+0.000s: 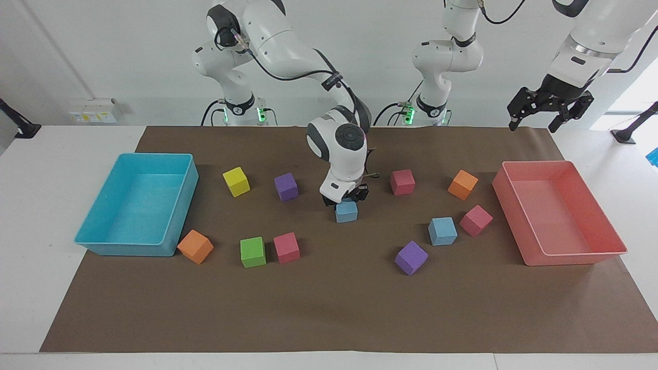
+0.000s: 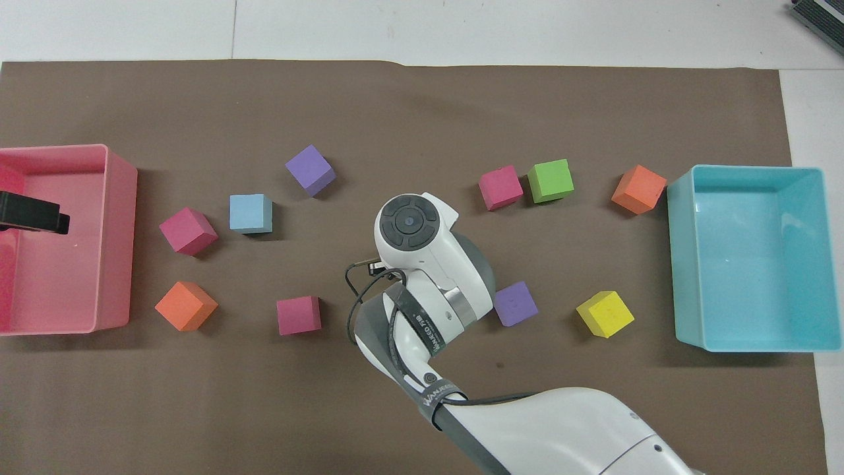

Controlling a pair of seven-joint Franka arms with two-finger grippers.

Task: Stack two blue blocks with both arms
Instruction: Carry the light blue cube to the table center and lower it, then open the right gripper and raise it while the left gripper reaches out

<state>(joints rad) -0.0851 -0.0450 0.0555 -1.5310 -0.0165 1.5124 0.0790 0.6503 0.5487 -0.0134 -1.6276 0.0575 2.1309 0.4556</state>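
One blue block (image 1: 346,211) is at the middle of the mat, gripped from above by my right gripper (image 1: 347,199), which is shut on it low over the mat. In the overhead view this block is hidden under the right arm's wrist (image 2: 422,244). The other blue block (image 1: 442,230) (image 2: 250,213) lies free on the mat toward the left arm's end, beside a magenta cube (image 1: 476,220). My left gripper (image 1: 534,122) (image 2: 39,221) hangs open, high over the pink tray (image 1: 565,258), holding nothing.
A cyan tray (image 1: 177,226) stands at the right arm's end. Purple cubes (image 1: 286,186) (image 1: 410,258), a yellow cube (image 1: 236,181), orange cubes (image 1: 195,246) (image 1: 462,184), a green cube (image 1: 253,252) and red cubes (image 1: 286,247) (image 1: 402,182) are scattered on the brown mat.
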